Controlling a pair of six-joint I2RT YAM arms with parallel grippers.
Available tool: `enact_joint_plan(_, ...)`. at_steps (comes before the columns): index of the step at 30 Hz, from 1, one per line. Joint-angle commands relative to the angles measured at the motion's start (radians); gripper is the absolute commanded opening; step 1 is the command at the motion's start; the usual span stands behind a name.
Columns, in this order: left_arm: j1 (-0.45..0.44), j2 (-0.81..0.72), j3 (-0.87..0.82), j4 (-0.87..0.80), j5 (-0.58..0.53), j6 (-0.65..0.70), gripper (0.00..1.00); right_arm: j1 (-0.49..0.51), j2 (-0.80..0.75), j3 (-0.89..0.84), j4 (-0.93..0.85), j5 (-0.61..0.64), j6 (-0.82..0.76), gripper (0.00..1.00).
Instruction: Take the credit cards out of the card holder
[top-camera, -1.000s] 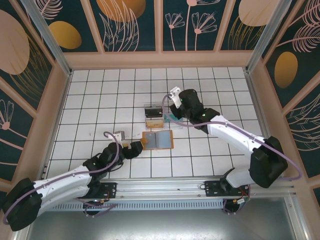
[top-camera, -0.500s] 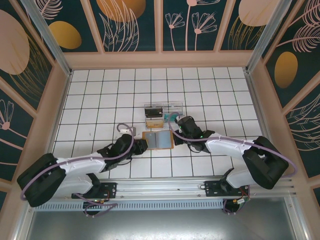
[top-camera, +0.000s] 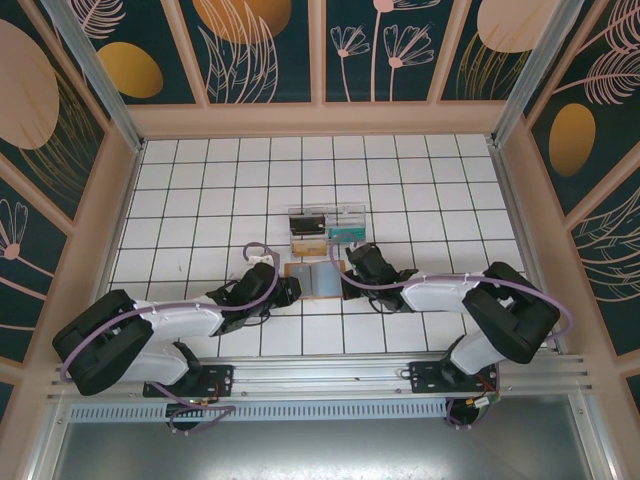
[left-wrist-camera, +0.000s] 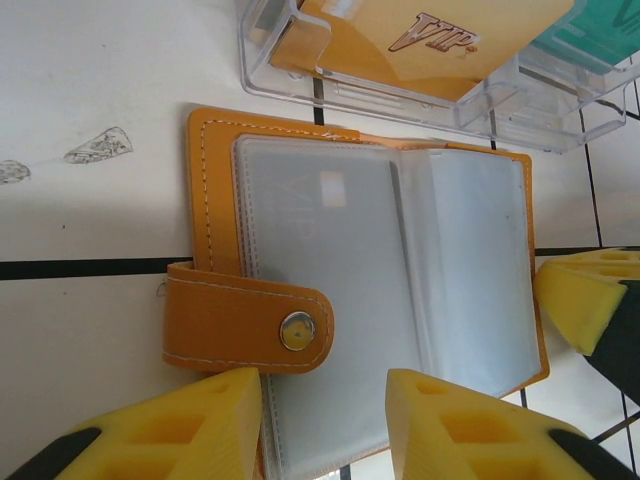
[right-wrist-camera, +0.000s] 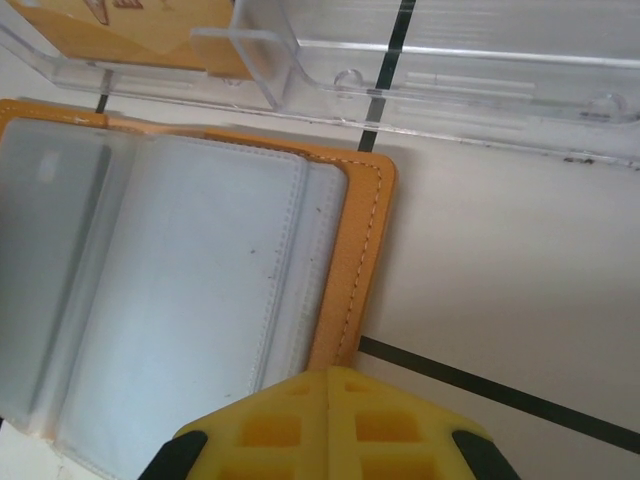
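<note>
The tan-orange card holder (top-camera: 315, 278) lies open and flat on the tiles, its pale pocket panels up and its snap strap (left-wrist-camera: 250, 328) folded over the left page. A faint card shape shows through the left pocket (left-wrist-camera: 310, 210). My left gripper (left-wrist-camera: 325, 385) is open, its yellow fingers straddling the near edge of the left page; in the top view it (top-camera: 289, 291) is at the holder's left side. My right gripper (right-wrist-camera: 330, 375) is shut with its tip on the holder's orange right border (right-wrist-camera: 355, 260), nothing between the fingers. A gold VIP card (left-wrist-camera: 440, 40) and a teal card (left-wrist-camera: 590, 30) stand in the clear tray.
The clear compartmented tray (top-camera: 327, 225) stands just beyond the holder, almost touching its far edge (right-wrist-camera: 450, 90). White tiles lie open to the left and right. Wooden walls enclose the table, and both arms reach in low from the near rail.
Both arms have come down and in to the holder. The right gripper left the tray and shut at the holder's right edge. The left jaws narrowed over its left page.
</note>
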Motion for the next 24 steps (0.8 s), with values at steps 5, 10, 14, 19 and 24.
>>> enact_joint_plan(5,-0.001,0.033,0.027,-0.023,-0.017,0.006,0.39,0.014,0.074,0.035,-0.012,0.053,0.008,0.01)
enact_joint_plan(10,-0.001,0.048,0.029,-0.014,-0.013,0.009,0.38,0.024,0.088,0.030,-0.015,0.059,0.017,0.01)
enact_joint_plan(14,-0.001,0.063,0.032,-0.008,-0.004,0.009,0.38,0.034,0.085,0.035,-0.017,0.058,0.021,0.01)
enact_joint_plan(19,-0.001,0.086,0.035,0.039,0.043,0.009,0.38,0.043,0.088,0.044,-0.020,0.056,0.021,0.01)
enact_joint_plan(24,-0.001,0.088,0.034,0.077,0.074,0.003,0.39,0.052,0.093,0.046,-0.019,0.056,0.028,0.01)
